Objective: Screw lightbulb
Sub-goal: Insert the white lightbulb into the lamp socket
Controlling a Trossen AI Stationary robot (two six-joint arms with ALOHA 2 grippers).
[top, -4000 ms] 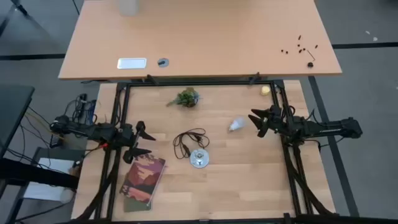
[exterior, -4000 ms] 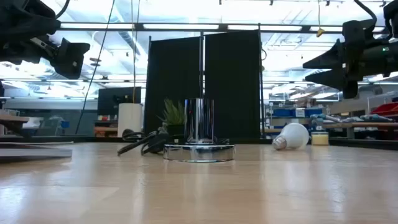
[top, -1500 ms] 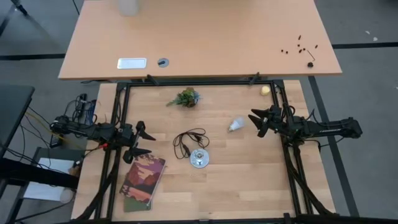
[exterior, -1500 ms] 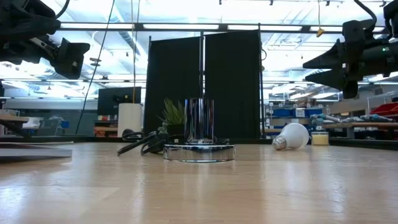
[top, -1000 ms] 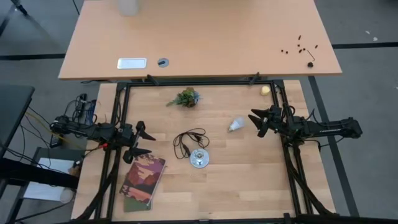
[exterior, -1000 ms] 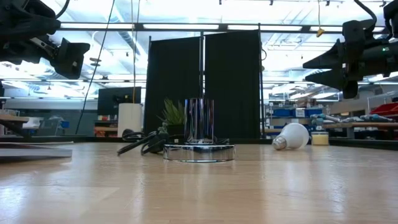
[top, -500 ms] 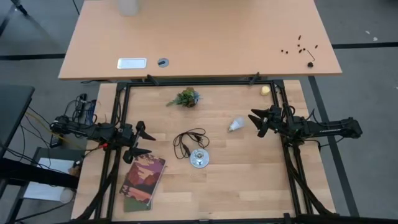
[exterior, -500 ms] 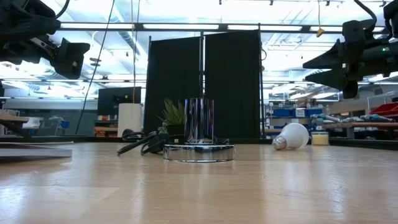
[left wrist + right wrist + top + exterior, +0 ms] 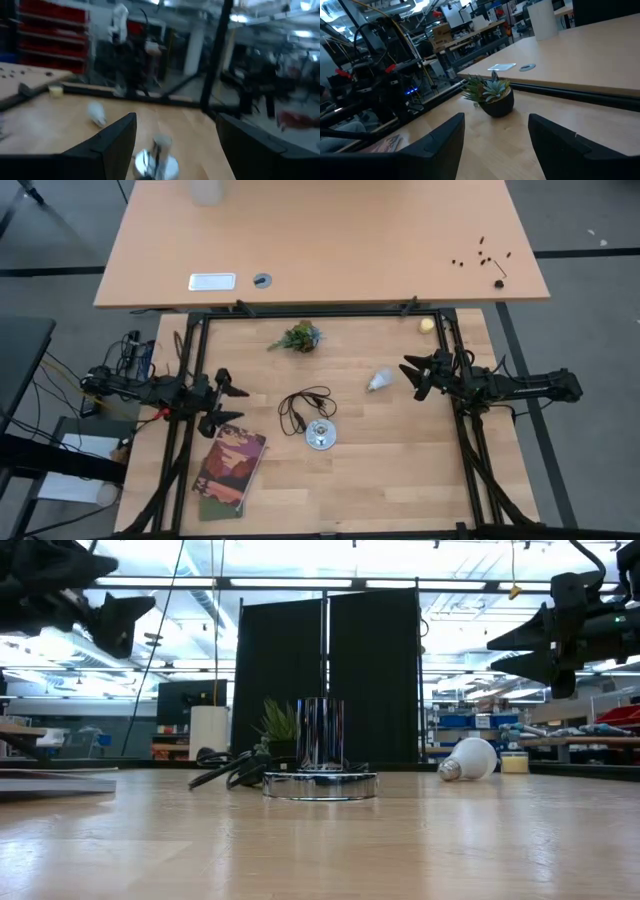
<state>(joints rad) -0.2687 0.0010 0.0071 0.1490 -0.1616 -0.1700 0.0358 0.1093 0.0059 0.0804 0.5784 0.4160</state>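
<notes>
The white frosted lightbulb (image 9: 378, 380) lies on its side on the wooden table, right of centre; it also shows in the low view (image 9: 468, 759) and the left wrist view (image 9: 96, 114). The round silver socket disc (image 9: 320, 436) with its upright chrome socket (image 9: 320, 735) stands at the table's middle, its black cord (image 9: 300, 406) coiled beside it. My left gripper (image 9: 226, 404) is open above the table's left side. My right gripper (image 9: 414, 377) is open in the air just right of the bulb.
A small potted plant (image 9: 299, 337) stands at the far middle. A book (image 9: 229, 470) lies at the near left. A small pale yellow round object (image 9: 427, 324) sits at the far right corner. A black frame (image 9: 320, 311) borders the table.
My left gripper has swung a little toward the table's far edge and turned; its wrist view is blurred by motion. The right arm, the bulb and the socket have kept still.
</notes>
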